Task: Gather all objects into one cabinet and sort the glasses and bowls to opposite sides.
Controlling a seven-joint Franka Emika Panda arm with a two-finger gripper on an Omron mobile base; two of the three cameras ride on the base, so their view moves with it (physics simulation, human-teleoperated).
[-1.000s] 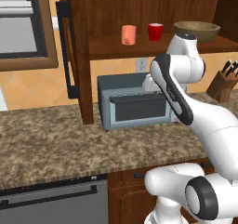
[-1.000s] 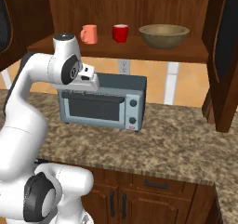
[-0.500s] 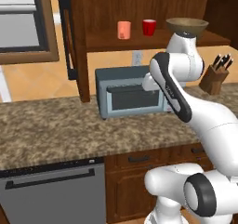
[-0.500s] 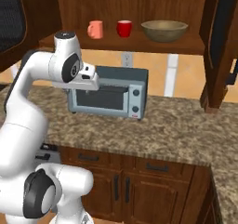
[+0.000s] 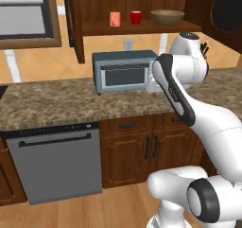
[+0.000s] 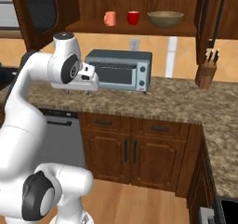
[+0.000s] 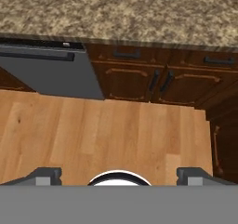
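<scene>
Shelf of the cabinet [image 5: 132, 29] carries three task items: salmon-pink cup [image 5: 115, 19] and red cup [image 5: 136, 17] side by side toward the left, tan-brown bowl [image 5: 167, 17] apart on the right. So cups and bowl already sit at opposite ends. No grey mug is in view; nothing shows an item still to be fetched.

Gripper [image 7: 118, 176] carries nothing; jaws stand spread wide, one fingertip [image 7: 44, 175] at each lower corner of the hand view, which looks down on the wooden floor [image 7: 107, 135], the dishwasher [image 7: 46, 72] and lower cupboards below the counter [image 5: 52, 101]. In the base views the hand itself is small and partly hidden by the arm, so its exact pose is uncertain.

Versus the earlier frames: whole scene has shrunk and shifted, with more counter, the dishwasher and floor now in frame. Read as the base backing away, not the things moving. Toaster oven [image 5: 124, 71] and shelf items keep their arrangement.
</scene>
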